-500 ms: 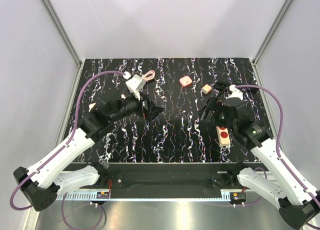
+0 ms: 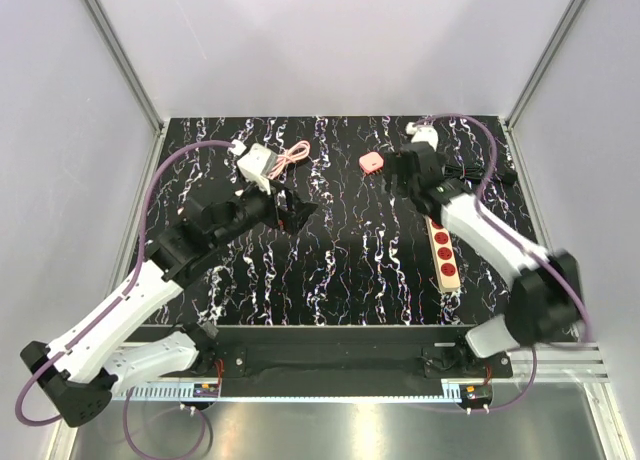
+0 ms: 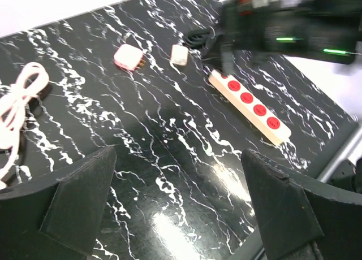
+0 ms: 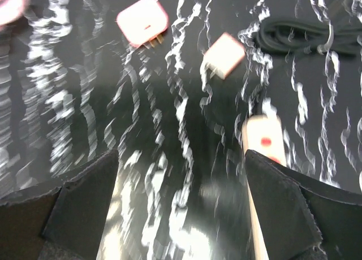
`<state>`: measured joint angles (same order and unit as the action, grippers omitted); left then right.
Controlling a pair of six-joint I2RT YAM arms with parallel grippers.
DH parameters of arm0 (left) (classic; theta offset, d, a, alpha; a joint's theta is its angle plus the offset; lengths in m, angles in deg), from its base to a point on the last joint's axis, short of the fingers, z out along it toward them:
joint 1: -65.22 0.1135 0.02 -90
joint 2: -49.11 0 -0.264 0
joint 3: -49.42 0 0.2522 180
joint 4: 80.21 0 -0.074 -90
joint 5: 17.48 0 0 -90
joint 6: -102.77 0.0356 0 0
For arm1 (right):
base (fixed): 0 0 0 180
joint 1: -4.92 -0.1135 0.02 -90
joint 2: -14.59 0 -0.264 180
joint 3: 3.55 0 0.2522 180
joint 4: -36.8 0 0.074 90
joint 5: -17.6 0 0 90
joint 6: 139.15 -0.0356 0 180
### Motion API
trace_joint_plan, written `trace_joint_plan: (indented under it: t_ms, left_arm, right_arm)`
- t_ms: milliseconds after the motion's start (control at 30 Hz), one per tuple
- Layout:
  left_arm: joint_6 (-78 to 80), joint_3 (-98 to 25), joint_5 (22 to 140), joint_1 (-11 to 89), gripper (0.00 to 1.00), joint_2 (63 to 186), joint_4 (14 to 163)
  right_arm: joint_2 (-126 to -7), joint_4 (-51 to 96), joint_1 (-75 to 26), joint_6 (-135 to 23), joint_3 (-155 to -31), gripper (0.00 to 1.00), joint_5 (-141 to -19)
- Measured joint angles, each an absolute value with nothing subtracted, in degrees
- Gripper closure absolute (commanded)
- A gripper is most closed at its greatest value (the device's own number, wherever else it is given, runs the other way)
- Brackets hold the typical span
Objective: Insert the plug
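The plug lies free on the black marbled surface, at the far side, slightly right of the middle, touched by neither arm. The right tool hangs just right of it, jaws spread wide and empty; its wrist view shows the plug beyond and left, with a beige cube apart to its right. A power strip with 4 red sockets lies nearer on the right. The left tool, also wide open and empty, hovers over the left half, near a coiled pink cable.

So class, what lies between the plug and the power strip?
A small beige cube lies between the plug and the power strip, clearest in the right wrist view.
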<state>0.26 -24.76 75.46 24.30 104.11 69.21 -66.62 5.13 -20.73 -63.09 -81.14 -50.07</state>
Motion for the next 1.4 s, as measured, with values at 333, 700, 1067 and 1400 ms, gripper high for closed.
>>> trace_joint_plan:
  t_ms: [333, 700, 1067, 1400]
  left_arm:
    - [-1.1, -24.8, 75.2, 24.3, 0.01, 103.5, 69.0]
    - [-3.6, -24.8, 78.0, 24.3, 0.01, 104.7, 68.9]
    - [-4.8, -24.8, 76.1, 24.3, 0.01, 104.7, 68.9]
    - [-6.4, -24.8, 69.5, 25.1, 0.01, 108.3, 67.8]
  right_arm:
    - [-99.6, 5.9, -9.4, -52.8, -101.1, 0.11, -58.6]
    - [-109.6, 2.2, -2.6, -44.9, -115.2, 0.19, -71.5]
    - [-116.4, -4.3, -2.5, -38.4, -120.2, 0.39, -78.0]
    - [-111.4, -5.5, -3.2, -48.5, -112.9, 0.66, -82.6]
